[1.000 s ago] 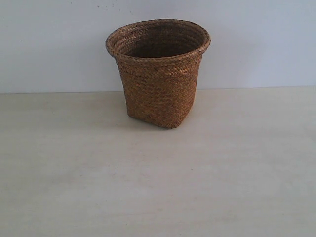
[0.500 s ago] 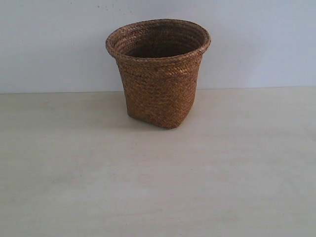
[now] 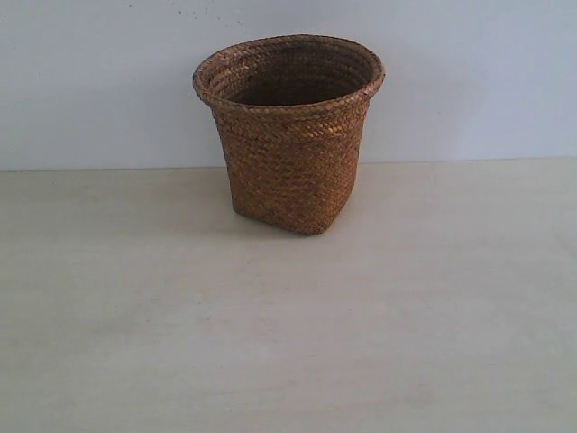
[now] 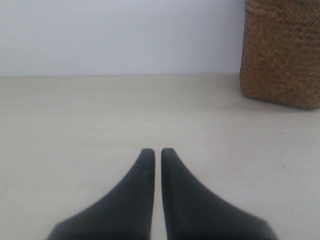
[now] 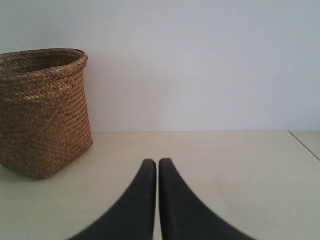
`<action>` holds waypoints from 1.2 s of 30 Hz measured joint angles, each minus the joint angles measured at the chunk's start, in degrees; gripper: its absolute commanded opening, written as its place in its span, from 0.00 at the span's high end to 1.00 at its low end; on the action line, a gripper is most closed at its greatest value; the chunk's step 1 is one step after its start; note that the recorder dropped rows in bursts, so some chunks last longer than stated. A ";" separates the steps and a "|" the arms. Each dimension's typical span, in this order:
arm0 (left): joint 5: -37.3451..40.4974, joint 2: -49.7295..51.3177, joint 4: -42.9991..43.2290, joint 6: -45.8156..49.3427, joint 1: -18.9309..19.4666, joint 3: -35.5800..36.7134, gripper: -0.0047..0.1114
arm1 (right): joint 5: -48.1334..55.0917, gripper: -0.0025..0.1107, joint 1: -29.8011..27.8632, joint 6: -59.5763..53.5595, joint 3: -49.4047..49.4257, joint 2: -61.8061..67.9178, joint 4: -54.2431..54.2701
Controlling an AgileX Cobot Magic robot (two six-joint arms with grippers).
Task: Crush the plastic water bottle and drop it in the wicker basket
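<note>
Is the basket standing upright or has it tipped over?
Upright. The basket stands on its base on the table, with its open rim facing up.

The basket (image 3: 290, 135) stands upright toward the back of the counter (image 3: 288, 343), its mouth open upward. The wall (image 3: 90, 81) closes the rear. Bare counter spreads wide in front and on both sides.

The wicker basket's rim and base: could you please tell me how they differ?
The wicker basket has a round rim with a thick braided edge but a squarish base. The rim is clearly wider than the base. Both share the same brown weave.
</note>
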 measured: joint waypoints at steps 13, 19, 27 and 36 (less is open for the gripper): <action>0.00 0.00 0.00 0.00 0.00 0.00 0.93 | 4.48 0.98 0.00 0.00 5.18 -4.73 0.83; 0.00 0.00 0.00 0.00 0.00 0.00 0.93 | 11.15 0.98 0.00 -0.11 5.27 -4.73 -0.29; 0.00 0.00 0.00 0.00 0.00 0.00 0.93 | 13.39 0.98 0.00 -0.11 5.44 -4.73 -0.65; 0.00 0.00 0.00 0.00 0.00 0.00 0.93 | 13.48 0.98 0.00 -0.11 5.44 -4.73 -0.65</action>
